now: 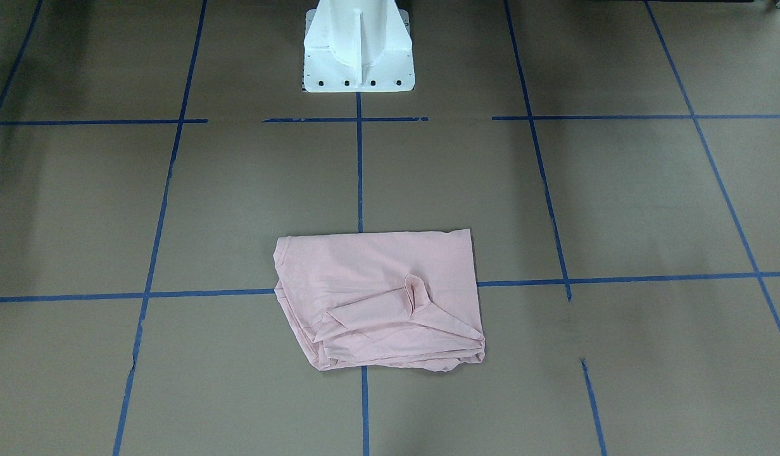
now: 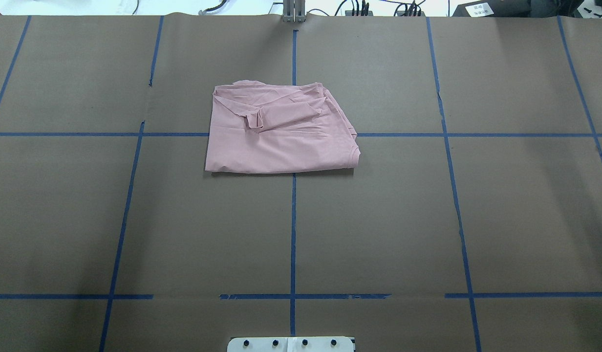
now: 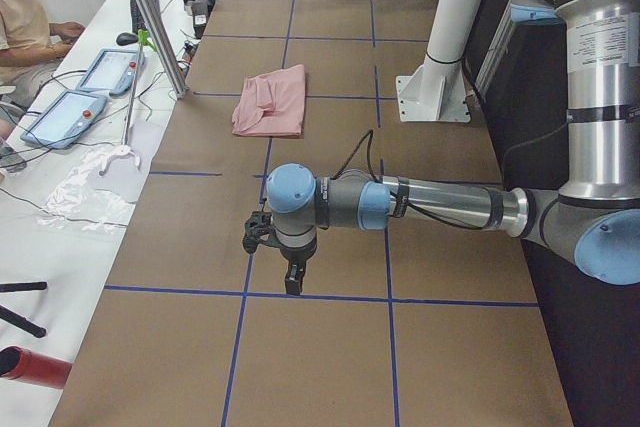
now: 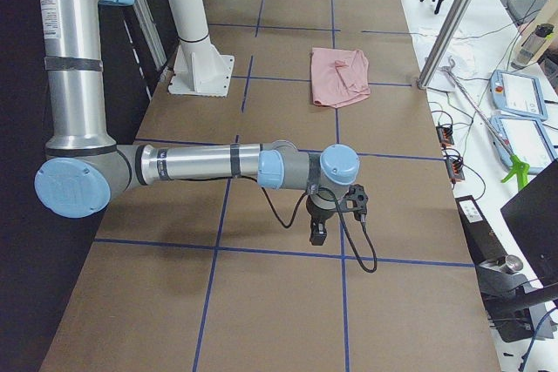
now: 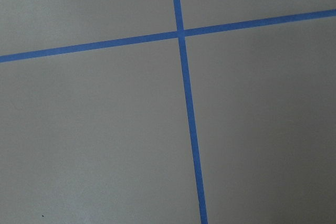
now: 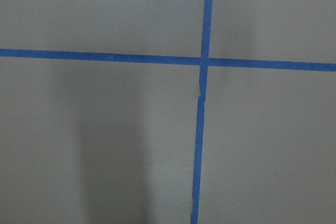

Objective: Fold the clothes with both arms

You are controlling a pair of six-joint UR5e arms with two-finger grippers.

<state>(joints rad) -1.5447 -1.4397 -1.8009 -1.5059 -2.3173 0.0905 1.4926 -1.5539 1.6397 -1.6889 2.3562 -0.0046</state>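
The pale pink T-shirt (image 2: 281,129) lies folded into a rough rectangle on the brown table, on the centre blue line, far from the robot base. It also shows in the front-facing view (image 1: 380,297), the left view (image 3: 270,102) and the right view (image 4: 340,76). A sleeve lies folded on top; the print is hidden. My left gripper (image 3: 292,282) hangs over the table's left end, far from the shirt. My right gripper (image 4: 318,233) hangs over the right end. Both show only in the side views, so I cannot tell if they are open or shut.
The white pedestal base (image 1: 358,50) stands at the robot's side of the table. Blue tape lines (image 2: 293,234) grid the brown table. An operator (image 3: 25,7) sits at a side bench with tablets (image 3: 65,117). Metal posts (image 4: 449,19) stand along the far edge.
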